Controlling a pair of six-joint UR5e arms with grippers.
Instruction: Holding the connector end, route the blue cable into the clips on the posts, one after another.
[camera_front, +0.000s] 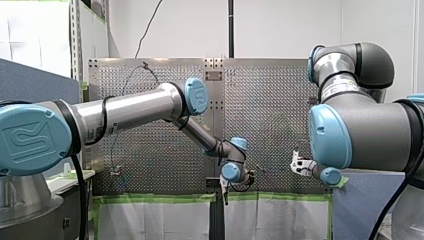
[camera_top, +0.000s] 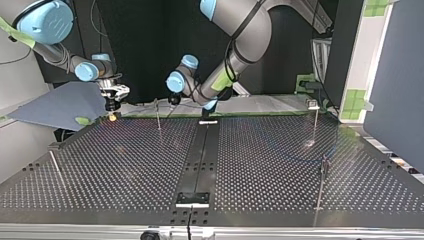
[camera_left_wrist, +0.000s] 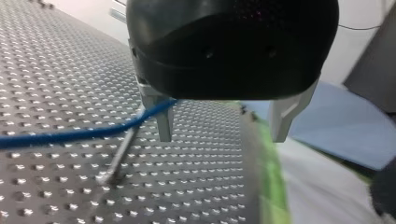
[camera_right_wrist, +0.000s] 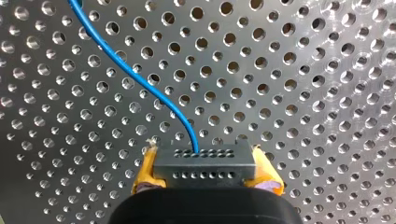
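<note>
We can read one mark only: a raised "UR" logo on the large blue cap (camera_front: 31, 141) at the near end of my left arm (camera_front: 135, 107), and again on the smaller blue cap (camera_front: 197, 96) at its elbow. A silver band (camera_front: 344, 89) on my right arm (camera_front: 370, 132) carries dark print too small for us to read.

Quick headcount from us: two arms, our left arm (camera_front: 130, 107) and our right arm (camera_front: 370, 130), so two grippers, our left gripper (camera_left_wrist: 222, 137) and our right gripper (camera_right_wrist: 205, 175). One blue cable (camera_right_wrist: 140, 81), one connector (camera_right_wrist: 204, 161), one perforated table (camera_top: 125, 165). Posts, we count four in the top view, clocking from the table's middle: post (camera_top: 158, 116) at 11 o'clock, post (camera_top: 316, 122) at 2, post (camera_top: 322, 185) at 4, post (camera_top: 54, 167) at 9. Clips, we only make out two: clip (camera_top: 313, 104) on the 2 o'clock one, clip (camera_top: 325, 164) on the 4 o'clock one.
</note>
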